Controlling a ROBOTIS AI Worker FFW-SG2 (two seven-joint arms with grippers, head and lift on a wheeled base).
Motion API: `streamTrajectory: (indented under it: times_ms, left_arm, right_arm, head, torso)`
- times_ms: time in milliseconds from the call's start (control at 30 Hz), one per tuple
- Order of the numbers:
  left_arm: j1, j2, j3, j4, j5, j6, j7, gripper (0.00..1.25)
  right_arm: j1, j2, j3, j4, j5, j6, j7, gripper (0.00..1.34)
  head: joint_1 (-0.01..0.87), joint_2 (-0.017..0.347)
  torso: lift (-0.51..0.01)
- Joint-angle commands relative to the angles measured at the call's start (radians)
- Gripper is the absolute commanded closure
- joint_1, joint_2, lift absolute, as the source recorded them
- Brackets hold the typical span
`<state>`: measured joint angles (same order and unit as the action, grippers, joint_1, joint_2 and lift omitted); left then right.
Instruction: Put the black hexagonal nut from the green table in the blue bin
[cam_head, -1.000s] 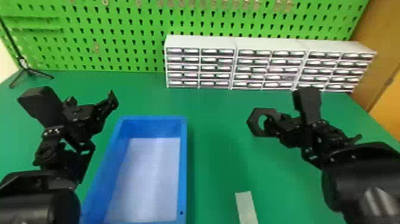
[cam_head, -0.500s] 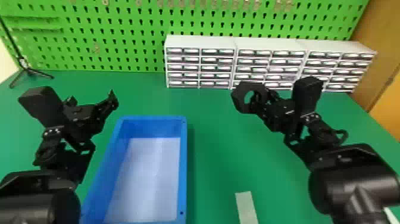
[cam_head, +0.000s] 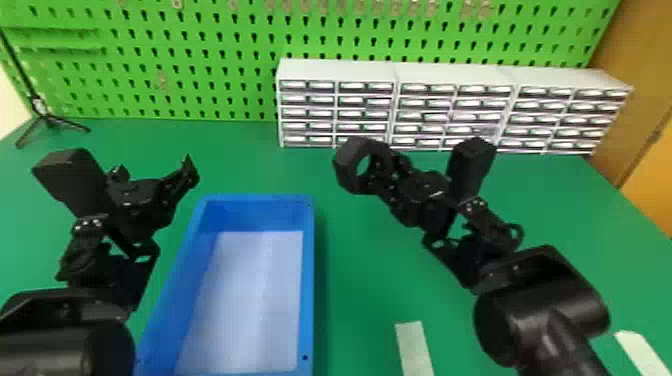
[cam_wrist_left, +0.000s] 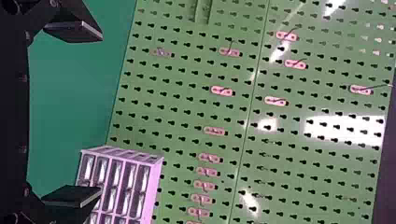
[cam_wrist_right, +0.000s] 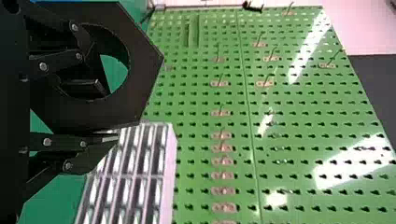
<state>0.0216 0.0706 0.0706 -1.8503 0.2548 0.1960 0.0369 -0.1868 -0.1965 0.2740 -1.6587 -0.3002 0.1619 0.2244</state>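
Your right gripper (cam_wrist_right: 107, 112) was closed on one wall of the black hexagonal nut (cam_head: 345, 162), one finger through its bore and one outside, presumably so you could carry it securely above the green table (cam_head: 365, 260), right of the blue bin (cam_head: 309, 280).

It looks like a workshop. A big green board (cam_head: 240, 60) full of little holes stands behind the green counter (cam_head: 370, 280), with hooks (cam_wrist_left: 222, 91) on it. White boxes of small drawers (cam_head: 335, 112) sit by the board.
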Motion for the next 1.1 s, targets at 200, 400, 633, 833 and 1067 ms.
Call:
streamTrajectory:
  times_ms: [200, 400, 633, 833, 1067]
  left_arm:
    - [0.001, 0.000, 0.002, 0.003, -0.002, 0.000, 0.000, 0.13]
    - [0.001, 0.000, 0.002, 0.006, -0.002, 0.000, 0.000, 0.13]
    - [0.000, 0.000, 0.002, 0.006, -0.002, 0.000, 0.000, 0.13]
    - [0.000, 0.000, 0.000, 0.008, -0.002, 0.000, 0.000, 0.13]
    - [-0.005, 0.000, -0.002, 0.008, -0.002, 0.000, 0.000, 0.13]
  right_arm:
    - [-0.057, -0.012, 0.103, 0.028, -0.224, 0.120, 0.044, 0.97]
    - [-0.106, -0.027, 0.162, 0.040, -0.258, 0.208, 0.107, 0.97]
    - [-0.125, -0.052, 0.226, 0.045, -0.297, 0.214, 0.107, 0.97]
    - [-0.142, -0.063, 0.278, 0.050, -0.315, 0.222, 0.108, 0.96]
    - [-0.154, -0.066, 0.301, 0.056, -0.320, 0.222, 0.112, 0.96]
  head:
    - [0.692, 0.008]
    - [0.692, 0.008]
    - [0.692, 0.008]
    - [0.692, 0.008]
    - [0.692, 0.008]
  torso:
    - [-0.097]
    - [-0.097]
    - [-0.097]
    - [-0.097]
    - [-0.097]
